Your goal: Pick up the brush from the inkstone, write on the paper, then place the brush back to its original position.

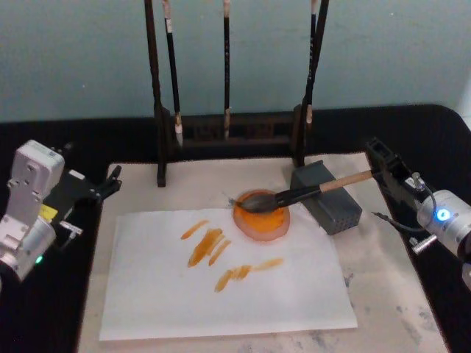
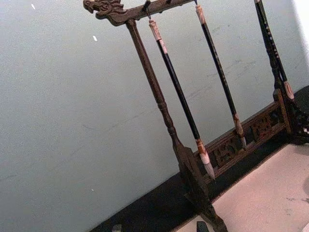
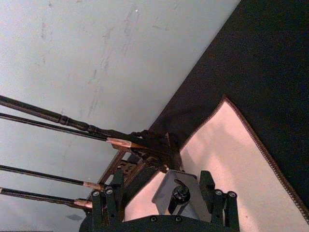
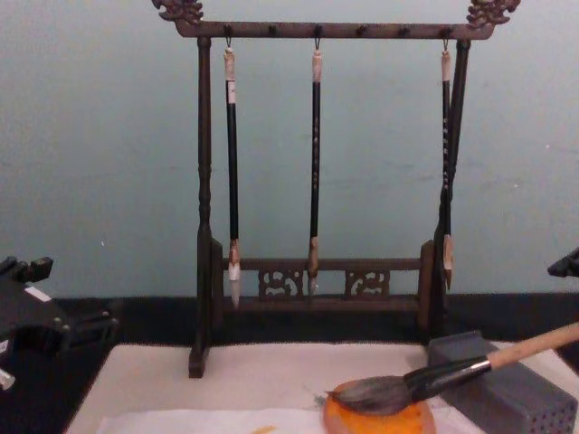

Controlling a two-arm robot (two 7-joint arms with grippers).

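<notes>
Brush [image 1: 294, 195] across inkstone [image 1: 262, 218]

The left arm sits at the left edge of the cream mat [image 1: 397, 294], wrist angled inward, its left gripper [image 1: 112, 180] at the mat's far-left corner with dark fingers spread wide. The right arm reaches in from the mat's right side, its right gripper [image 1: 377, 154] spread open at the mat's far-right corner.
</notes>
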